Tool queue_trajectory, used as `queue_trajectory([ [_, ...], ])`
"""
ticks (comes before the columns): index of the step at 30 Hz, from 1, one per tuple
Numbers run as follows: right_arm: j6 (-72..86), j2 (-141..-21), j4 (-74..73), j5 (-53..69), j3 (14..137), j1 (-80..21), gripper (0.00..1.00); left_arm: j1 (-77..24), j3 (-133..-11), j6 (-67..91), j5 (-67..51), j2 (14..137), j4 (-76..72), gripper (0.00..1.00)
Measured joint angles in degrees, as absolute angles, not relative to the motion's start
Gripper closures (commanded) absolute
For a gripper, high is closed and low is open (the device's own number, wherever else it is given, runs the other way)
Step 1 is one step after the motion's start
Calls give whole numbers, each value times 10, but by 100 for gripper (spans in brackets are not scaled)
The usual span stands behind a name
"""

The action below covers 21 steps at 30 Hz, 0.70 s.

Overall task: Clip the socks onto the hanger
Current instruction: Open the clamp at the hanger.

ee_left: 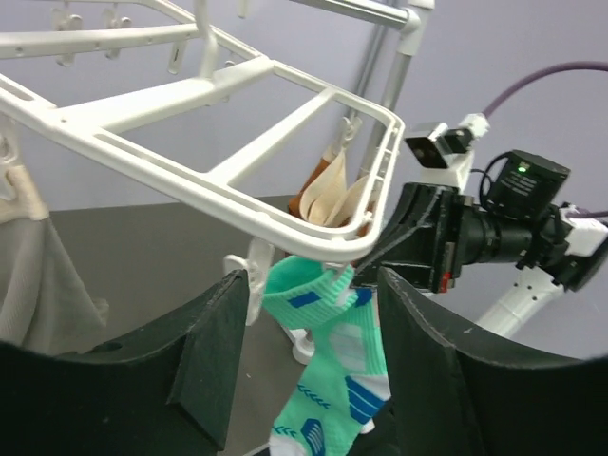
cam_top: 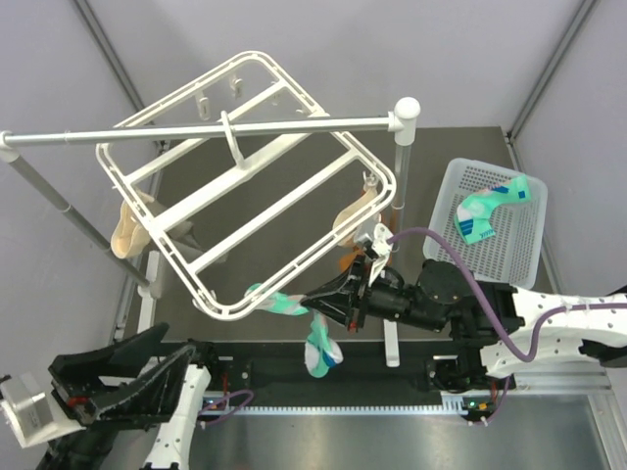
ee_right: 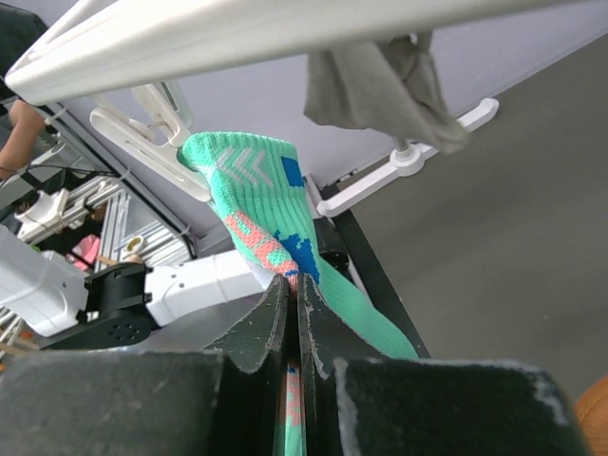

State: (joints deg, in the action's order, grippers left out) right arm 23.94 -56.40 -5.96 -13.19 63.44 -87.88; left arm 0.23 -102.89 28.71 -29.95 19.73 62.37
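Hanger (cam_top: 245, 186), overhead view: hooked on the grey rail (cam_top: 196, 129) above a dark table (cam_top: 451, 147), pale walls (cam_top: 392, 39) behind. One sock (cam_top: 318, 348) hangs at its near corner, with the right gripper (cam_top: 315, 297) against it. A second sock (cam_top: 490, 211) lies in the white basket (cam_top: 509, 259).

Left wrist view: we see the left gripper (ee_left: 313, 285) with its fingers spread, the sock beyond them.

The right wrist view shows the right fingers pinched together on the sock, its cuff at a white clip (ee_right: 161, 133).

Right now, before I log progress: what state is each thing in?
hanger: hooked on rail, tilted
hanging sock: clipped to hanger, dangling
second sock: lying loose in basket
right gripper: shut on hanging sock
left gripper: open, empty
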Motion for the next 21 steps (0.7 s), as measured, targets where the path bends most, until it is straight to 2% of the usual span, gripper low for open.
queue_trajectory([
  [10, 187, -516, -96, -186, 650, -879, 97, 2, -869, 306, -300, 198, 608, 33],
  [21, 139, -506, -119, -257, 650, -876, 96, 2, -797, 359, -381, 188, 487, 36],
])
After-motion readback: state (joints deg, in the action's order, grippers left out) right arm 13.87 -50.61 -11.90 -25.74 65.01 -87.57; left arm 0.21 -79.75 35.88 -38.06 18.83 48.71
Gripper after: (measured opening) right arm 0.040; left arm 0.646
